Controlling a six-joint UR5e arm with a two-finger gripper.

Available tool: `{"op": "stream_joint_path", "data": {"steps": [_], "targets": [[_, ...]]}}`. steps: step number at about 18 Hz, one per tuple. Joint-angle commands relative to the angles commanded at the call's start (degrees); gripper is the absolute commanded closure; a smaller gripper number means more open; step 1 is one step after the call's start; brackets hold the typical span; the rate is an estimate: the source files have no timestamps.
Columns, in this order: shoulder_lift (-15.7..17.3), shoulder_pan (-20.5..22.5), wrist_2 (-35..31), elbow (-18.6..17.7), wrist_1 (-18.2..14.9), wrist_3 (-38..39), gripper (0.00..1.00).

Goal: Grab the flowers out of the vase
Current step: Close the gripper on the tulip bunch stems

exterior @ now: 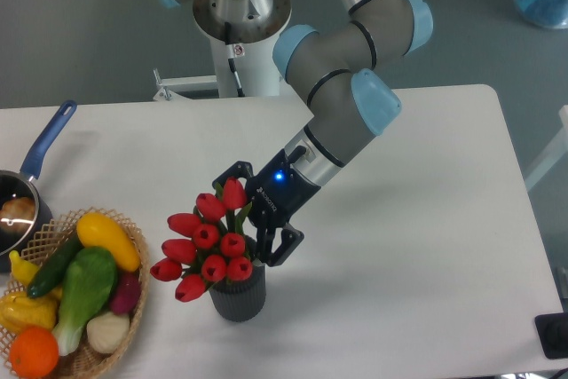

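Observation:
The flowers (206,246), a bunch of red tulip buds with green leaves, stand in the vase (238,293), a small dark grey ribbed cylinder near the table's front middle. The bunch leans to the left over the vase's rim. My gripper (246,217) reaches down from the upper right and sits against the right side of the bunch, just above the vase's mouth. Its jaws are spread, one finger (230,172) behind the topmost bud and the other finger (280,246) at the vase's right rim. The fingertips are partly hidden by the buds.
A woven basket (136,259) of toy vegetables stands at the front left, close to the flowers. A blue-handled saucepan (40,153) sits at the left edge. The arm's base column (240,42) rises behind the table.

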State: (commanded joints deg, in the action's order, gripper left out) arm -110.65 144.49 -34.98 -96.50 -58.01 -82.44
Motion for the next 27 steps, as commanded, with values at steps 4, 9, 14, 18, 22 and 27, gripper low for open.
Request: {"op": "stream_joint_path", "data": {"steps": [4,9,14,18,22,27], "targets": [[-0.09,0.0,-0.09,0.0,0.0,-0.09,0.0],[-0.7,0.0,-0.35,0.26,0.0,-0.26,0.0],[-0.62,-0.17,-0.97,0.26,0.0,-0.7,0.0],[-1.14,-0.26,-0.88,0.18,0.0,-1.58,0.0],[-1.32,-0.26,-0.44,0.26,0.0,-1.67,0.0],[-1.14,-0.18,1.93,0.35,0.0,-1.5,0.0]]}}
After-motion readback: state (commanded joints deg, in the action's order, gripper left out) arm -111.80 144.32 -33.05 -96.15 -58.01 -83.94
